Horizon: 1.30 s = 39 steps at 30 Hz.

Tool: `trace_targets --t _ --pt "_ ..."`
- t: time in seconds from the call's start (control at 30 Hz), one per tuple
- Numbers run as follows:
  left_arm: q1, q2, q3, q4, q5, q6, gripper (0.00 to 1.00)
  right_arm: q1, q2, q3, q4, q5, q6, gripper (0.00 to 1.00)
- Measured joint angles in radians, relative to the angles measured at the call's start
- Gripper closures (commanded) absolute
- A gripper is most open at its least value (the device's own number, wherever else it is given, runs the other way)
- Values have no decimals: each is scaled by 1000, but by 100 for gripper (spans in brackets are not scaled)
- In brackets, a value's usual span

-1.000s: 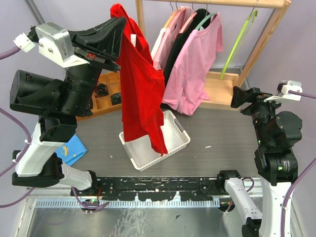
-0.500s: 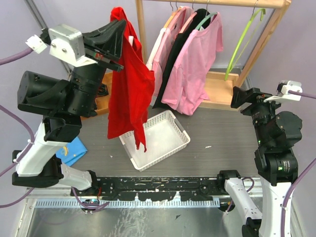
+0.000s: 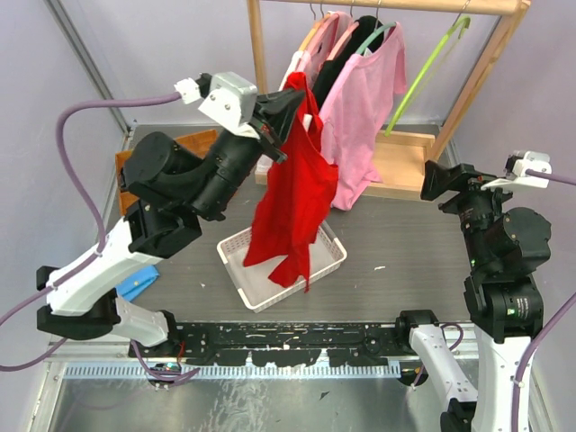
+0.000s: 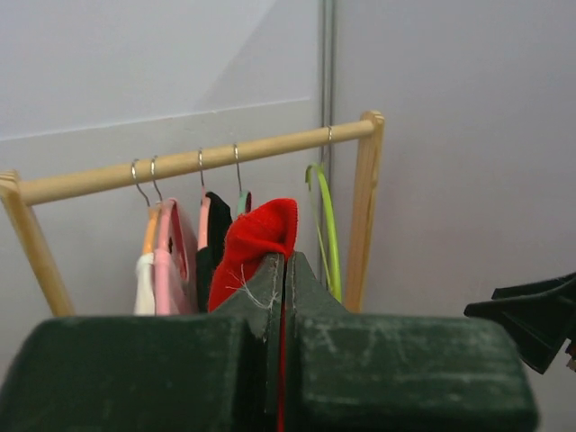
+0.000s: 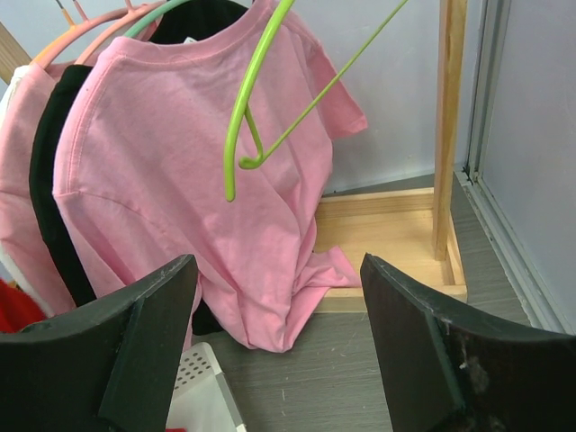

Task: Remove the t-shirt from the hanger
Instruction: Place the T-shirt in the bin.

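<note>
My left gripper (image 4: 285, 265), clamped on limp red cotton t-shirt (image 3: 301, 193), swings it right toward white plastic basket (image 3: 232, 256); thin lime-green hanger (image 5: 230, 153) hangs bare, removal done; right gripper (image 5: 274, 270) wide

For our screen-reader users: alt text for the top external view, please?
The left gripper, shut on a red t-shirt, holds it dangling over a white basket. The right gripper is open, near a wooden rack of pink and black shirts and a bare green hanger.
</note>
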Motion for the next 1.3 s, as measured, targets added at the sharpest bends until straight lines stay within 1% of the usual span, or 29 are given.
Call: trace_targets --t 0.13,0.33,0.47,0.7,0.9,1.0,1.1,1.3 --pt "0 2 -42 -3 6 -37 100 0 -4 -6 -8 0 -1 21" --pt "8 -61 -228 28 -54 -24 100 0 -14 -10 -13 -5 -2 21" --pt "47 -119 -326 27 -97 -8 100 0 -15 -12 -14 -16 0 21" --pt "126 -249 -393 30 -150 15 100 0 -15 -25 -14 -32 1 21" --pt "144 -330 -428 35 -164 5 100 0 -15 -31 -13 -37 1 21" --pt "145 -346 -463 21 -148 -40 100 0 -15 -35 -13 -41 1 21" --pt "146 -339 -500 -6 -109 -116 100 0 -15 -38 -14 -42 1 21" --pt "145 -314 -574 -51 15 -280 100 0 -15 -42 -14 -41 0 21"
